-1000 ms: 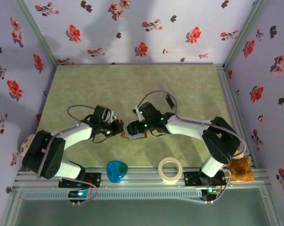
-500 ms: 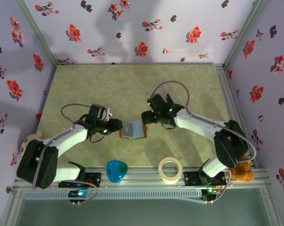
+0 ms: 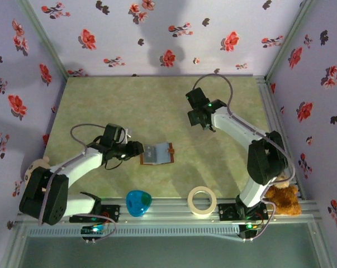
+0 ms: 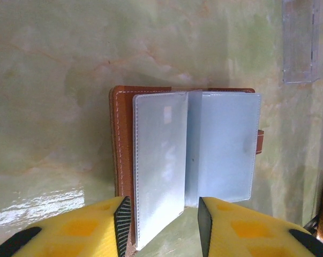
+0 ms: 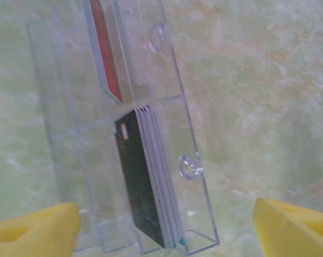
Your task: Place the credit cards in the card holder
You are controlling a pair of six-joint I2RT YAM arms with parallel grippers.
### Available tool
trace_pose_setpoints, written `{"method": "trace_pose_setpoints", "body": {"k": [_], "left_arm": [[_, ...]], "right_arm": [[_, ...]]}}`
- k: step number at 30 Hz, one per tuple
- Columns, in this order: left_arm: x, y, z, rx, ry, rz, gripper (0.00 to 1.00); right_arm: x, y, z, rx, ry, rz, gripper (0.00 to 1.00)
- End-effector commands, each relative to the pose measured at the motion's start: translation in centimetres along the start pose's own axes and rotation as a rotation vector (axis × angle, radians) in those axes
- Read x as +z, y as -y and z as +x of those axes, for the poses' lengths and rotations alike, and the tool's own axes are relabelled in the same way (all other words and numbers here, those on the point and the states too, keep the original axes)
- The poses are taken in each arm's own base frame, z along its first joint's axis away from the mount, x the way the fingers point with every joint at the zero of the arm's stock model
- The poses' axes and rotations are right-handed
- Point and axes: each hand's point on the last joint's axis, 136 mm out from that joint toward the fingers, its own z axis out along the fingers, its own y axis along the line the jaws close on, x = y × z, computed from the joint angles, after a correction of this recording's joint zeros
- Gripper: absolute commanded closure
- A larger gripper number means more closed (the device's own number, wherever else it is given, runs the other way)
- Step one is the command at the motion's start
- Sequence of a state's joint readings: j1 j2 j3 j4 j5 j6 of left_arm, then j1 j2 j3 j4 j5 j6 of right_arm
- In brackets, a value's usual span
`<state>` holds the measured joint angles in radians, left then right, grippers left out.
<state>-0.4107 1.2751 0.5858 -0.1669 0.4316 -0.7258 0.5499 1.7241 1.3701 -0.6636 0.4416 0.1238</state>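
Green marbled tabletop (image 3: 129,100), floral walls around. At left, the left gripper (image 4: 164,227) is released, jaws parted around a clear sleeve of the card holder (image 4: 193,144), which lies open mid-table. Further right, the right gripper (image 5: 164,230) hangs spread wide over the clear stand (image 5: 172,69), which holds the credit cards (image 5: 145,182) in 2 groups, red and dark.

High rear camera overlooks the table (image 3: 129,100); both wrist cameras face it closely.

One card holder (image 4: 196,152), two credit-card stacks (image 5: 142,187) (count unclear), one tape roll (image 3: 202,214)
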Motion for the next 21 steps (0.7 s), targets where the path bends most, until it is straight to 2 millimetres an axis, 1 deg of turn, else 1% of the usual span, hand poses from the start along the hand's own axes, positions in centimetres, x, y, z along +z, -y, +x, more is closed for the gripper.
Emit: {"method": "trace_pose_setpoints", "body": {"k": [1,3,8,13,19,21], "left_arm": [[-0.7,-0.8,0.4,0.015,0.009,-0.021,0.58],[-0.8,-1.1,0.5,0.022,0.013,-0.032,0.58],[-1.0,-1.2,0.6,0.027,0.005,-0.036,0.59],[-1.1,-1.3,0.7,0.033,0.006,-0.038,0.60],[-1.2,-1.5,0.9,0.041,0.010,-0.038,0.61],[-1.3,-1.6,1.0,0.035,0.010,-0.038,0.61]], "right_arm": [[0.9,2.0,1.1,-0.130,-0.068,0.125,0.15],[1.7,2.6,1.4,-0.154,-0.093,0.171,0.15],[2.8,2.9,1.9,-0.175,-0.128,0.210,0.15],[2.3,3.2,1.5,-0.157,-0.106,0.221,0.24],[1.6,3.8,1.1,-0.126,-0.074,0.239,0.37],[1.5,3.8,1.1,-0.118,-0.073,0.236,0.45]]}}
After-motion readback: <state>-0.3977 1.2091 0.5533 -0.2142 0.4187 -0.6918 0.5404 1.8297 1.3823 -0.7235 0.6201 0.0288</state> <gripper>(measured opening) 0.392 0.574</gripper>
